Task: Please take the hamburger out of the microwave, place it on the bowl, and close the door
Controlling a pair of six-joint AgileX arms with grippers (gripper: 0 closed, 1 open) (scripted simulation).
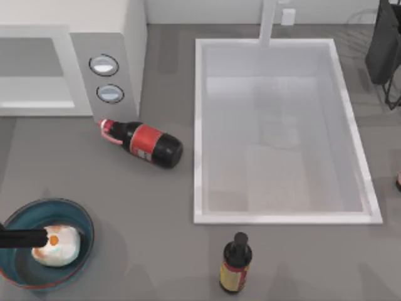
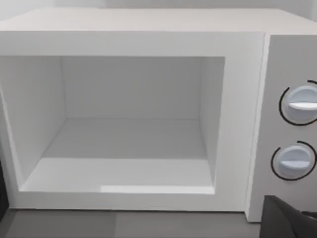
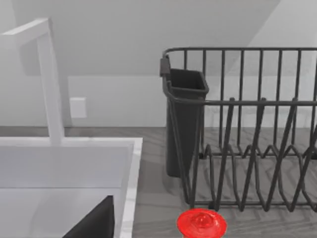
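Resting in the bowl (image 1: 19, 266) at the table's near left corner, the hamburger (image 1: 57, 244) has already left the microwave (image 1: 109, 50), so the placing step looks finished or nearly so. The left gripper (image 1: 25, 237) reaches in from the left edge and touches the hamburger's side; whether it pinches or has let go cannot be told. Farther back, the cavity (image 2: 129, 124) stands open and bare beside the two dials (image 2: 297, 106). The door lies outside these views; shutting it remains, which calls for the left arm to withdraw and swing toward it.
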